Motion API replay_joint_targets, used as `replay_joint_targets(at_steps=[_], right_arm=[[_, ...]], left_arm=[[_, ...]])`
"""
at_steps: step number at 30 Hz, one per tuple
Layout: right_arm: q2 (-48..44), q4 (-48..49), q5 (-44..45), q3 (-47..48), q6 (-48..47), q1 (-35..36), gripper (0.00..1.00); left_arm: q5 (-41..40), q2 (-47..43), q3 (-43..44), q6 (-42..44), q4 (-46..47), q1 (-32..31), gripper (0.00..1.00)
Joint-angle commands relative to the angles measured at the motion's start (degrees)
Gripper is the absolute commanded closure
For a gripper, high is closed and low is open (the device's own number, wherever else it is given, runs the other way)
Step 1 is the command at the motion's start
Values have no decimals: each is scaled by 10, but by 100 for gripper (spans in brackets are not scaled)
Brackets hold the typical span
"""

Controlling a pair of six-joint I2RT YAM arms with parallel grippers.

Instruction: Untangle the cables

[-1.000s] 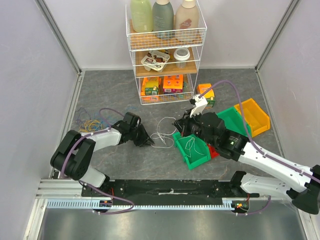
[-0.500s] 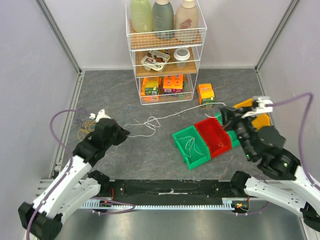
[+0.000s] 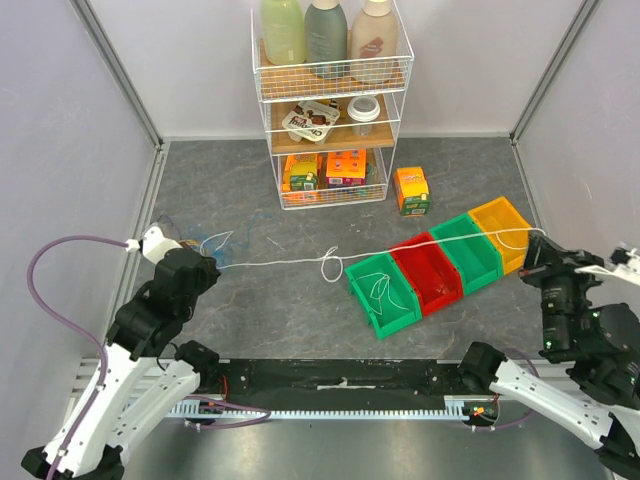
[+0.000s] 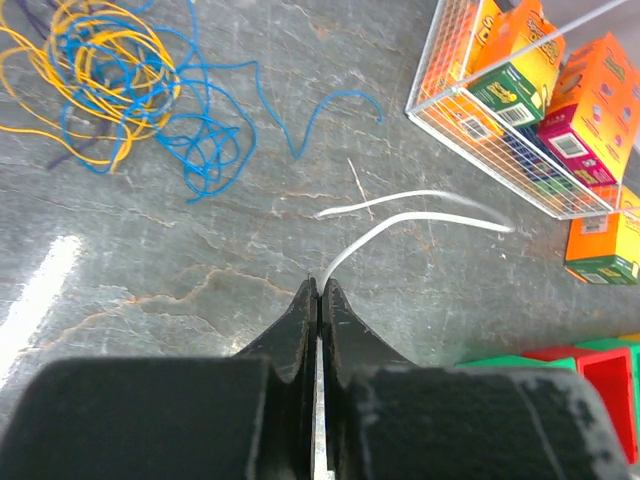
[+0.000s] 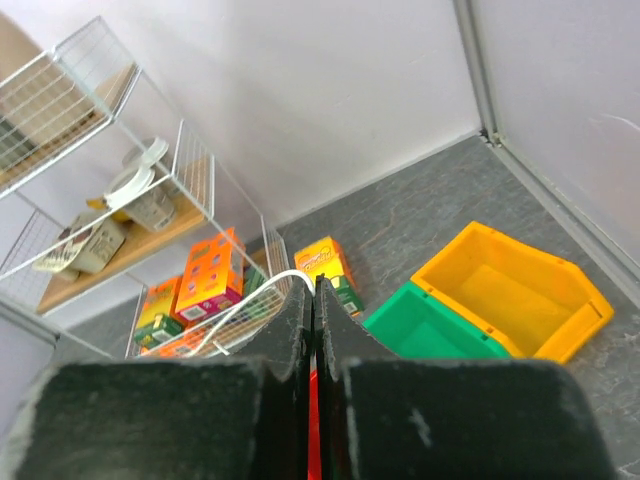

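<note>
The left gripper (image 3: 208, 266) and right gripper (image 3: 534, 244) each pinch shut on the white cable (image 3: 270, 264), stretched taut between them over the bins (image 3: 432, 277); pulling gently should let its small loop (image 3: 330, 266) slip open rather than knot.

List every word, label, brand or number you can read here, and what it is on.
None reads clearly.
Three bottles atop the wire rack: labels blurred.
Packet on the middle tier: print too small.
Coloured boxes in the bottom tier: print and barcodes too small.
Orange carton beside the rack: blurred.
</note>
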Motion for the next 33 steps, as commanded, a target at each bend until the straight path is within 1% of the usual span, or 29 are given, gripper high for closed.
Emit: replay_joint_targets(at_steps=[1,8,12,17,21,24,27,30,33], right_arm=[[-27,7,51,-8,-14,-1,100],[-58,-1,54,7,-53,0,100],[-89,-2,70,22,-78,0,100],[-131,-1,112,40,-107,7,100],[-154,-5,139,60,-127,24,100],[-153,-28,161,77,-123,47,100],[-153,-46,161,72,-91,67,100],[-153,-52,157,51,-53,82,100],[-150,-49,147,12,-7,108,100]], left_arm=[[-78,0,47,-11,-40,3,98],[-192,-53,123,-15,-100,3,98],[-243,-93,153,-14,-124,3,98],[-297,-137,174,7,-128,3,98],[-325,-155,194,32,-128,3,98],[-351,-159,210,52,-124,2,98],[-368,-160,218,86,-107,1,98],[-384,-160,226,118,-84,2,98],[-369,-154,229,138,-60,2,98]])
